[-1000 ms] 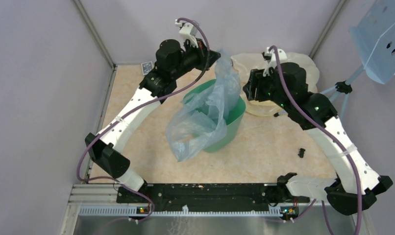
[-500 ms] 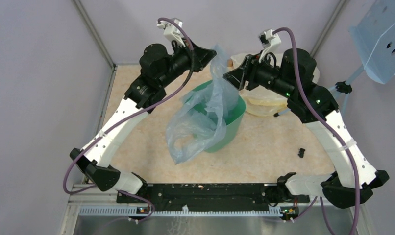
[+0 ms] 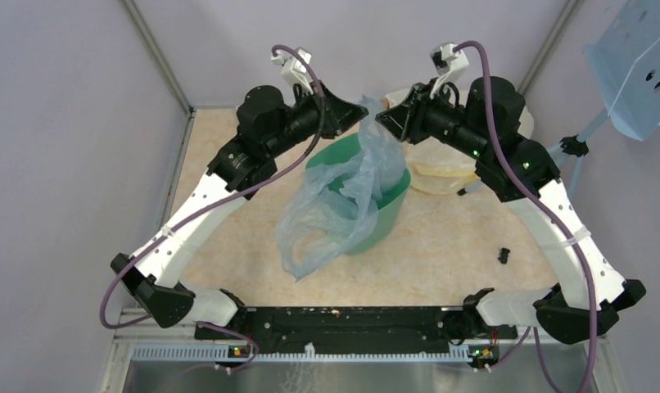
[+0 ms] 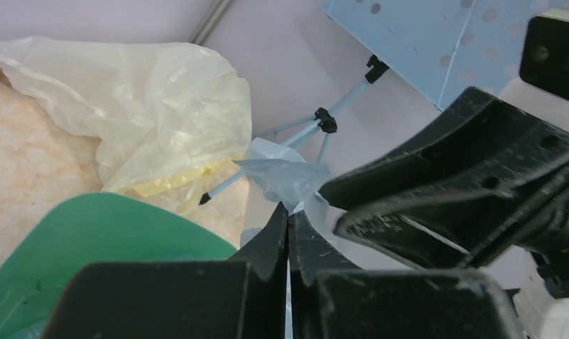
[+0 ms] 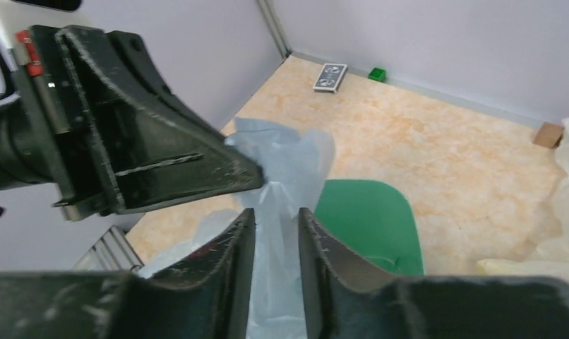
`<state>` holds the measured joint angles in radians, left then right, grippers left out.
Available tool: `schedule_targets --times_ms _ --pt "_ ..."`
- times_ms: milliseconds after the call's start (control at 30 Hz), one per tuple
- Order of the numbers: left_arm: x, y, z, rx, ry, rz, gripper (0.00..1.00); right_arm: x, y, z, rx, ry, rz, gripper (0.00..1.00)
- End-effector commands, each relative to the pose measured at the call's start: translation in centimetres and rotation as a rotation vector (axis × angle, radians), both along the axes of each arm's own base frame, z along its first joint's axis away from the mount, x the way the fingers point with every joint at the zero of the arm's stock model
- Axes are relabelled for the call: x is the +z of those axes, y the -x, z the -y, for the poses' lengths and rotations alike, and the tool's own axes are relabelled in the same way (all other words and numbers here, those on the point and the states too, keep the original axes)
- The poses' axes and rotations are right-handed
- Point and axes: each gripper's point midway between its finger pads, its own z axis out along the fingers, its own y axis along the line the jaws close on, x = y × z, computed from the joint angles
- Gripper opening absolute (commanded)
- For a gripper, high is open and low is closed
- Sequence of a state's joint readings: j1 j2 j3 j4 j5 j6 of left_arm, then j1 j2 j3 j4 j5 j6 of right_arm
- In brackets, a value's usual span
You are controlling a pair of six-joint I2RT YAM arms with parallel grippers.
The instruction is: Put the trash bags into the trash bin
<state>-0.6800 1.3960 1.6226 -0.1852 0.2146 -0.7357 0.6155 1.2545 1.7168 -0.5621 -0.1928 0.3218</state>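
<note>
The pale blue trash bag (image 3: 343, 192) hangs from its pinched top and drapes over the front-left rim of the mint-green trash bin (image 3: 388, 209), its lower part resting on the table. My left gripper (image 3: 356, 110) is shut on the bag's top tip; the left wrist view shows the tip (image 4: 283, 176) poking out past the closed jaws (image 4: 289, 212). My right gripper (image 3: 384, 123) faces the left one and is open. In the right wrist view its fingers (image 5: 276, 215) straddle the bag's neck (image 5: 282, 176) just below the left gripper (image 5: 133, 148), above the bin (image 5: 370, 219).
A cream-yellow plastic bag (image 3: 454, 168) lies right behind the bin. A small black part (image 3: 504, 255) lies on the table at the right. A card pack (image 5: 330, 76), a green block (image 5: 376, 73) and a brown block (image 5: 548, 133) sit along the back wall. A blue perforated panel on a tripod (image 3: 638, 57) stands at the right.
My right gripper has turned a little towards the bag's top and closed in on it. My left gripper has kept its hold and shifted a little towards the front.
</note>
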Motion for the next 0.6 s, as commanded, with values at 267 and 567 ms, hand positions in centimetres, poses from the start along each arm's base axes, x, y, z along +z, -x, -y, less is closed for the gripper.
schedule_targets --times_ms 267,567 --pt "2.0 4.8 -3.0 -0.055 -0.087 0.102 0.94 0.0 -1.8 0.8 -0.103 -0.009 0.086 0.0" --pt "-6.6 8.1 -11.9 0.167 -0.394 -0.065 0.99 -0.5 -2.7 1.6 -0.168 -0.003 0.113 0.0"
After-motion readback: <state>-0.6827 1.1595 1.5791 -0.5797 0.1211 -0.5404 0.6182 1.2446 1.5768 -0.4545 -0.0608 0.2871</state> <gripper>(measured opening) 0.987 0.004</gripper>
